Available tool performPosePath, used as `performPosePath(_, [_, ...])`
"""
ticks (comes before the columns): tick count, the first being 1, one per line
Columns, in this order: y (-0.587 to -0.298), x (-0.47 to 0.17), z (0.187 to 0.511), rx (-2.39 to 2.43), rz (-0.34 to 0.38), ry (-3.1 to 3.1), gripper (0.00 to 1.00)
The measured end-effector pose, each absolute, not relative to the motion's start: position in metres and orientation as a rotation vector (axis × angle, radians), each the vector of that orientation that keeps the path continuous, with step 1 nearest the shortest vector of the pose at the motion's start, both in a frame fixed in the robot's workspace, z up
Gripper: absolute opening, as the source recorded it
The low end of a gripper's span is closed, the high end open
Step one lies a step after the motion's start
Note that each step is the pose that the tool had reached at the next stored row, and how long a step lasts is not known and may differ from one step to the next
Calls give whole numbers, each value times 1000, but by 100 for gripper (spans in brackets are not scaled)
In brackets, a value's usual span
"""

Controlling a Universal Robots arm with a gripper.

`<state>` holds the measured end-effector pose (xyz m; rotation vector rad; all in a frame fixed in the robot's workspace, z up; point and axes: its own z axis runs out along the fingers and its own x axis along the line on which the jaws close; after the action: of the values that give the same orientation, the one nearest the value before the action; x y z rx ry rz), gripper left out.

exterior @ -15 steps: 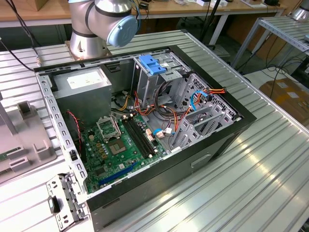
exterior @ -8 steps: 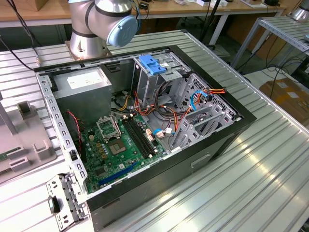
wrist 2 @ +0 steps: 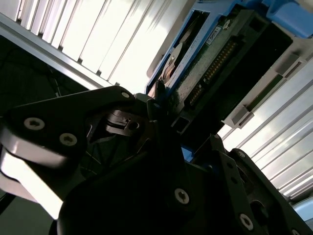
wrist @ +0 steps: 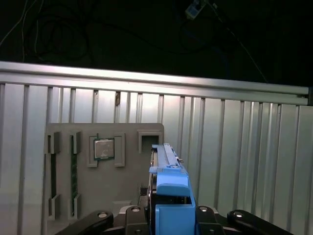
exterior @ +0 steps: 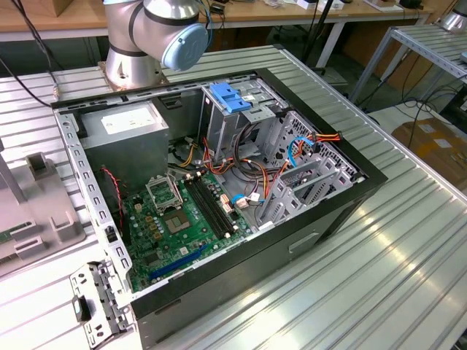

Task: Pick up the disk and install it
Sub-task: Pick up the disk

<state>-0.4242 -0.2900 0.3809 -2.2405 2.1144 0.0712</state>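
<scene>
1. Disk (wrist: 168, 161) stands edge-on between the black fingers of the gripper (wrist: 173, 218) in the first wrist view, with its blue rail toward the camera. The fingers press on both flat sides and clamp it.
2. In the second wrist view the disk's green board and row of connector pins show past the gripper's black linkage. One fingertip (wrist 2: 159, 95) lies against the disk's edge.
3. Beyond the disk in the first wrist view, a grey tray (wrist: 132, 181) lies on the ribbed table (wrist: 244, 161). A chip (wrist: 103, 148) sits in a square pocket of the tray, and a green memory stick (wrist: 73, 166) lies in a long slot beside it. Whether the disk touches the tray cannot be told.
4. In the exterior view an open case (exterior: 328, 219) fills the middle of the frame, and the arm (exterior: 157, 33) rises at the upper left, just behind it.
5. Inside the case, the power supply (exterior: 124, 135) is at the upper left and the motherboard (exterior: 175, 226) at the lower left. A blue latch (exterior: 230, 97) tops the drive cage at upper centre, with cables (exterior: 321, 137) to its right.
</scene>
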Motion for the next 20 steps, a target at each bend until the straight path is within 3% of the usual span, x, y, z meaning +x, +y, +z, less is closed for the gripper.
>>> performPosePath(20, [-290,-424,406,-2240,71,2114,36])
